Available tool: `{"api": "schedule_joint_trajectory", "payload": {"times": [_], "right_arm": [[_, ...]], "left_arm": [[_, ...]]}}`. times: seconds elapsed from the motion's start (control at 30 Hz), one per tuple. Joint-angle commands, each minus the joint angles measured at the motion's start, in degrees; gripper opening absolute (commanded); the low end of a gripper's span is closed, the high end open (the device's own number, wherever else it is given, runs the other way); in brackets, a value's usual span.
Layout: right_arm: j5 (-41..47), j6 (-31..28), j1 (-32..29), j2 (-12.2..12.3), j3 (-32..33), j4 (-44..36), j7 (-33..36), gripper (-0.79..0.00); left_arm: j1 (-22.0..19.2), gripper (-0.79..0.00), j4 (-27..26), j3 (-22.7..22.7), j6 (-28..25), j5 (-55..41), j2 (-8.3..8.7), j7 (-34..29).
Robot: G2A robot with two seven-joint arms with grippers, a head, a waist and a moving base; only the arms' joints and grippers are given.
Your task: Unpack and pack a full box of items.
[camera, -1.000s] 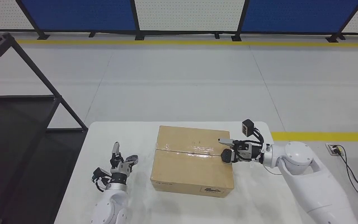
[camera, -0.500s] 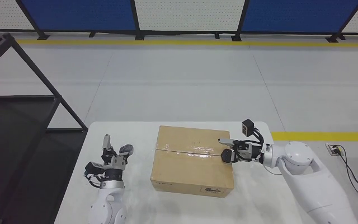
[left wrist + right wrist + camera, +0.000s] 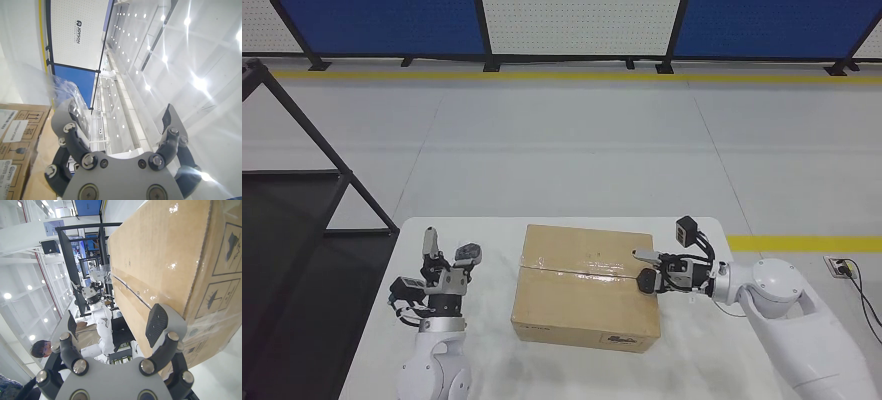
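On the white table (image 3: 492,240), a taped cardboard box (image 3: 587,300) is seen at the middle, flanked by both grippers.

The left gripper (image 3: 449,250) is held upright beside the box's left end, apart from it, its fingers spread wide, and a crumpled strip of clear film (image 3: 64,89) is stuck to one finger. The right gripper (image 3: 644,268) is set at the box's right end by the taped seam (image 3: 130,289), fingers spread; contact cannot be told. The table is surrounded by pale floor (image 3: 562,150) crossed by a yellow line (image 3: 562,74), with blue panels (image 3: 382,25) and a white perforated panel (image 3: 577,25) behind and a black rack (image 3: 292,230) at the left.
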Motion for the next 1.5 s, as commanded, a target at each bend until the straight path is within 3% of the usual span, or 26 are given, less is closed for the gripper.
{"api": "schedule_joint_trajectory", "payload": {"times": [0.0,1.47], "right_arm": [[0.04,-0.01,-0.15,0.01,0.08,-0.10,0.06,0.000],[-0.55,0.63,0.87,-0.60,-0.51,0.35,0.01,0.000]], "left_arm": [[-0.37,0.000,-0.15,0.36,0.43,0.85,-0.15,0.26],[-2.66,0.000,-5.38,4.83,2.53,9.97,-2.94,0.39]]}}
